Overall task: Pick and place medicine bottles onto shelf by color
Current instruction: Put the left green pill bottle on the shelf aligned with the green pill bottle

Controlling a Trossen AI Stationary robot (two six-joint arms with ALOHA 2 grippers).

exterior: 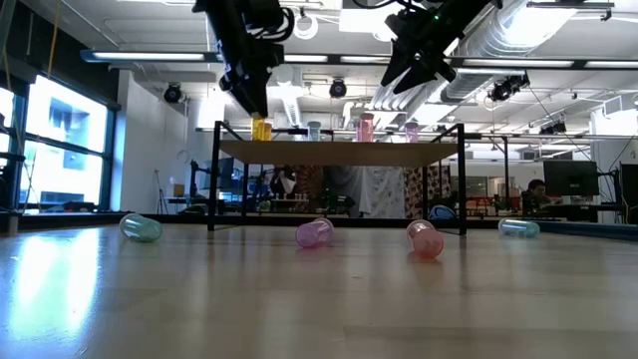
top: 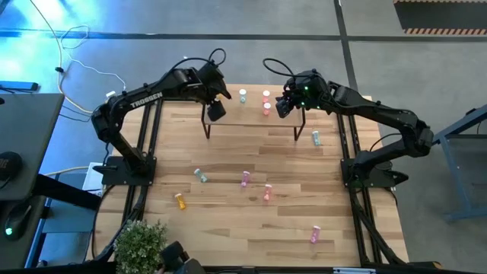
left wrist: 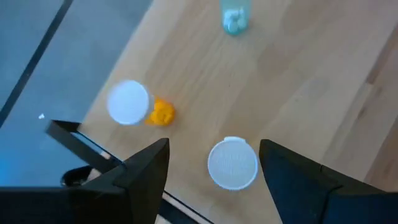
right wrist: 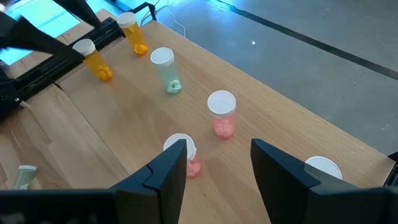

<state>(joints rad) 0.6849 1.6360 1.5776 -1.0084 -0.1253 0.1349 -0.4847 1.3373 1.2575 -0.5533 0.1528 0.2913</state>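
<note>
The shelf [top: 251,114] is a small wooden board on black legs at the table's far side. Standing on it are two orange bottles [right wrist: 96,59] [right wrist: 132,32], a green one [right wrist: 166,70], two salmon ones [right wrist: 221,113] [right wrist: 188,160] and a white-capped one [right wrist: 322,168]. My left gripper [left wrist: 214,148] hovers open above the shelf's left end; a white-capped bottle [left wrist: 232,163] stands upright below the gap between its fingers, untouched. My right gripper [right wrist: 219,149] is open above the shelf's right end, with nothing between its fingers.
Loose bottles lie on the tabletop nearer than the shelf: green [top: 201,176], orange [top: 180,201], magenta [top: 245,180], salmon [top: 267,193], magenta [top: 315,234] and green [top: 316,138]. A potted plant [top: 141,243] stands at the near left corner.
</note>
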